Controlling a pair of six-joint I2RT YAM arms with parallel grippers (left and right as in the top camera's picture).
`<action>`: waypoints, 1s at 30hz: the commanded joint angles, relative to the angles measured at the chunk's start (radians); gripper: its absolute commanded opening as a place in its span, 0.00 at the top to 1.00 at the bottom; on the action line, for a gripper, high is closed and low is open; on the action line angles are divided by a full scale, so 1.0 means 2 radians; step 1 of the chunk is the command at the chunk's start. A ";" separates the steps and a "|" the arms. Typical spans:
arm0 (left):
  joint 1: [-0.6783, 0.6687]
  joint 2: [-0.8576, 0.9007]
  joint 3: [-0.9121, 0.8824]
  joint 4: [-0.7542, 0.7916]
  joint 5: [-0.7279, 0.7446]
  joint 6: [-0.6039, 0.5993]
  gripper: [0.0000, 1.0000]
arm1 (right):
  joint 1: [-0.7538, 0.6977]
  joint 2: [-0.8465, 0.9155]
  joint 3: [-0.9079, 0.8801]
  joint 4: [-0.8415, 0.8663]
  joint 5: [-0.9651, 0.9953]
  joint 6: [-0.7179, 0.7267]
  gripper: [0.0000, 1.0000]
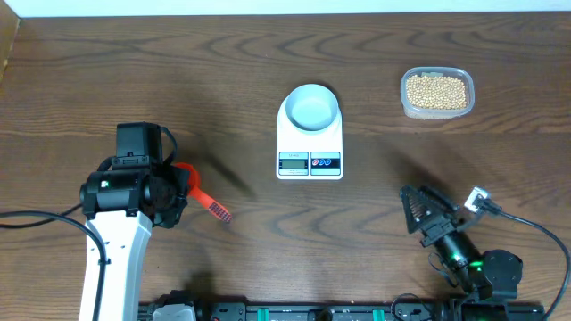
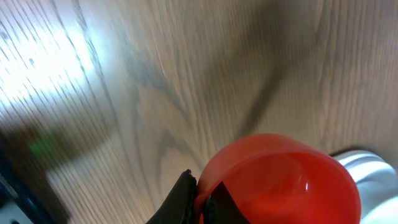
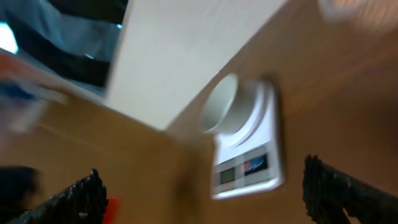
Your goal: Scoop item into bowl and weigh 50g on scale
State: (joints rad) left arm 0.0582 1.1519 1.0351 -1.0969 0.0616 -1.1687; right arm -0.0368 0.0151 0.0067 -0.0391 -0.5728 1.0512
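Bowl (image 1: pixel 310 108) stands on the scale (image 1: pixel 310 162) at the middle of the desk (image 1: pixel 214 71). Left tool (image 2: pixel 200 204) is clamped on a red scoop (image 2: pixel 280 180); right tool (image 1: pixel 421 210) has its fingers apart, near right.

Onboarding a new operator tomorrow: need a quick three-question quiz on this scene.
1. True or false: the bowl sits on the scale.
2. What does the left pincer hold? A) a red scoop B) the bowl C) nothing
3. Fill in: the beans lie in a clear plastic ____ at the far right of the table.

Key: 1 true; 2 A; 3 tub.
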 commanded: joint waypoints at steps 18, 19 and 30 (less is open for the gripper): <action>-0.095 -0.001 0.007 0.021 0.090 -0.123 0.93 | 0.003 0.004 0.000 0.067 -0.028 -0.019 0.01; -0.098 -0.001 0.007 0.022 0.087 -0.131 0.93 | 0.003 0.006 0.000 0.071 -0.037 -0.017 0.01; -0.126 0.006 0.007 0.022 0.064 -0.178 0.93 | 0.024 0.155 0.057 0.116 -0.106 0.016 0.01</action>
State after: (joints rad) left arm -0.1875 1.1530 1.0351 -1.0481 0.2211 -1.4990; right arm -0.0235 0.2321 0.0399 0.1783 -0.7254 1.0756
